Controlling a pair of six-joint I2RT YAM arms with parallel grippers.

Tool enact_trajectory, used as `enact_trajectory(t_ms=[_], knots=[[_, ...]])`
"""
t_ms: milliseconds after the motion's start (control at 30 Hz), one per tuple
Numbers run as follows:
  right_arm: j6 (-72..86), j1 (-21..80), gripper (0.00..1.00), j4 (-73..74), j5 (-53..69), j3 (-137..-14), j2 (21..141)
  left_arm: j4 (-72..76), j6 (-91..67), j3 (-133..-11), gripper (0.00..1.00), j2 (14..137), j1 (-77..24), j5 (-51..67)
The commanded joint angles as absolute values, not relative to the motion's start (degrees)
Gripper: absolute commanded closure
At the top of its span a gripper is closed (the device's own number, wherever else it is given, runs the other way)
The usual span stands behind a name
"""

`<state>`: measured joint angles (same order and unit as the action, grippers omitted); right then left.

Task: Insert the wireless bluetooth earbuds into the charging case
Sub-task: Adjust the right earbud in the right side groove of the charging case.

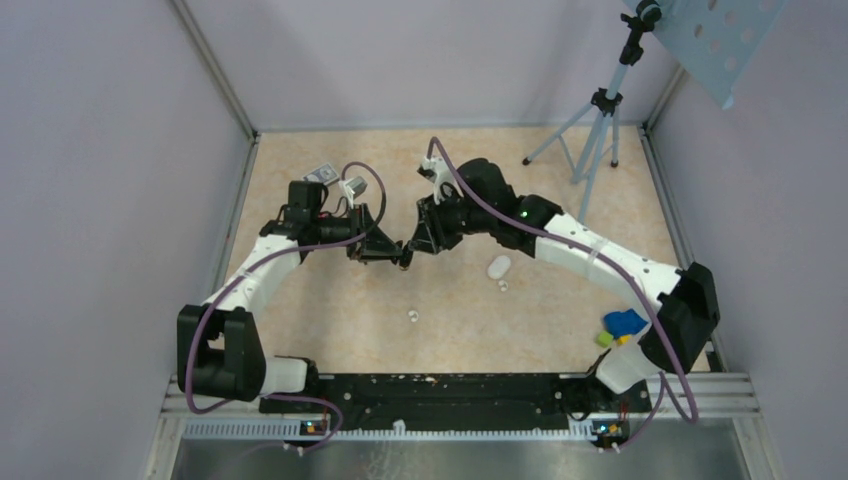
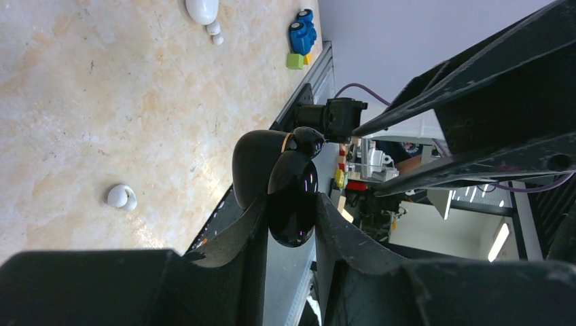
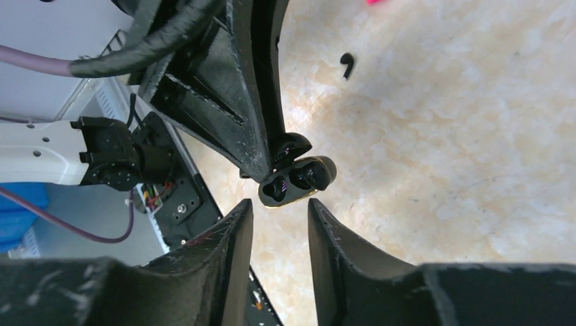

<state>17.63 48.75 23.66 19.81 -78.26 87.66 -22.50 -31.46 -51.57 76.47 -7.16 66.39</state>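
My left gripper point(image 2: 292, 214) pinches a glossy black clamshell point(image 2: 291, 178), rounded and hinged open; my right gripper point(image 3: 280, 212) holds its matte fingers spread just beside it, gripping nothing; the smooth white pill-shaped charging case point(image 1: 498, 266) lies on the marbled beige table point(image 1: 560, 330); one pea-round earbud point(image 1: 503, 286) just beside it; the second earbud point(image 1: 412, 316) well apart.

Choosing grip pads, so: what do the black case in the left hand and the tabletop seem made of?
Black case: probably hard plastic, high-gloss; sharp light spots mirror on its shell, and a thin gold-looking band rims the opening. Tabletop: smooth beige stone-pattern surface, perhaps laminate; mottled veining, only soft sheen.
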Motion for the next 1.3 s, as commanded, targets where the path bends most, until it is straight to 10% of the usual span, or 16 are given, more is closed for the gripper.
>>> enact_trajectory(t_ms=[0, 667, 1267], knots=[[15.76, 49.01, 0.63, 24.21, 16.82, -80.02, 84.94, -20.48, -30.41, -53.66, 1.0, 76.46, -6.94, 67.3], [14.54, 49.04, 0.57, 24.59, 19.09, -84.33, 92.0, -20.75, -30.41, -53.97, 1.0, 76.23, -6.94, 67.32], [14.78, 49.13, 0.73, 24.42, 20.99, -84.32, 92.33, -20.74, -30.4, -54.06, 1.0, 76.38, -6.94, 67.32]])
